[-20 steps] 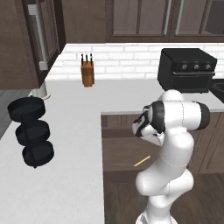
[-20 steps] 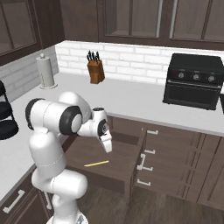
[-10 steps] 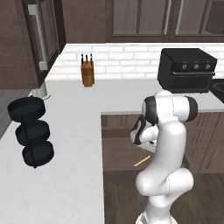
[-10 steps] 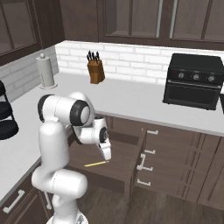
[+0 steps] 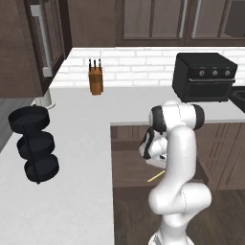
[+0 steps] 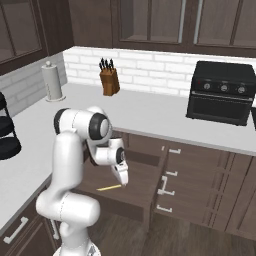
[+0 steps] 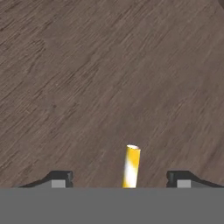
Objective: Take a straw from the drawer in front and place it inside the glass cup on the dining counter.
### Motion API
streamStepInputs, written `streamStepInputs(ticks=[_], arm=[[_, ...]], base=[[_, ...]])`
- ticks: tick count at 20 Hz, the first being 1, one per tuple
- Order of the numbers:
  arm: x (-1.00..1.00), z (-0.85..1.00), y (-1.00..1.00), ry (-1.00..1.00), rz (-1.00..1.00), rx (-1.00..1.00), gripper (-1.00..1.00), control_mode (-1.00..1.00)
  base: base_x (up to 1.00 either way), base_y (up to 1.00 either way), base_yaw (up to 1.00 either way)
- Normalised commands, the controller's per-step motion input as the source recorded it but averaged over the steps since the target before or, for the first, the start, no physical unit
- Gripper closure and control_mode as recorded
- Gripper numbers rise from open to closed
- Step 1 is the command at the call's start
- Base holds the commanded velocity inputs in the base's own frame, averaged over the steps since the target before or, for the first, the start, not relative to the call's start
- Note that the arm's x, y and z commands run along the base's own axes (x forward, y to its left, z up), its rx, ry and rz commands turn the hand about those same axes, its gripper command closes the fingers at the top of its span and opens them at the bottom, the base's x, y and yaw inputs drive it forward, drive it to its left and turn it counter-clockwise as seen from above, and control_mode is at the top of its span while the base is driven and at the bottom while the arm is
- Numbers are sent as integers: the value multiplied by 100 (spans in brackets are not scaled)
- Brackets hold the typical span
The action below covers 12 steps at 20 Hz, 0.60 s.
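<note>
- End effector (image 7: 118, 177) is lowered into the open drawer (image 6: 135, 182); fingers (image 7: 59, 178) are seen spread either side of the straw (image 7: 131, 166), not yet clamped. No grasp is confirmed.
- Straw is centred between the tips, lying flat on the drawer floor, so a straddle for a pinch is judged the intent.
- Straw is also seen in the right base view (image 6: 109, 188) just below the hand.
- Versus a second ago: the arm has come down lower and the jaws have begun narrowing.
- Black oven (image 6: 222, 92) sits on the rear surface (image 6: 145, 112), well apart.

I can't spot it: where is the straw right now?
The straw lies flat on the open drawer's wooden floor, just under the gripper; the hand view shows it between the open fingertips.
</note>
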Motion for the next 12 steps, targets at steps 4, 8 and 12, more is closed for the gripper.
streamStepInputs(ticks=[4,8,12], arm=[[29,-26,-5,6,0,1,-100,-100],[-14,-25,-15,2,0,1,-100,-100],[-64,-4,-22,-1,0,3,-100,-100]], base=[[0,0,0],[0,0,0],[0,0,0]])
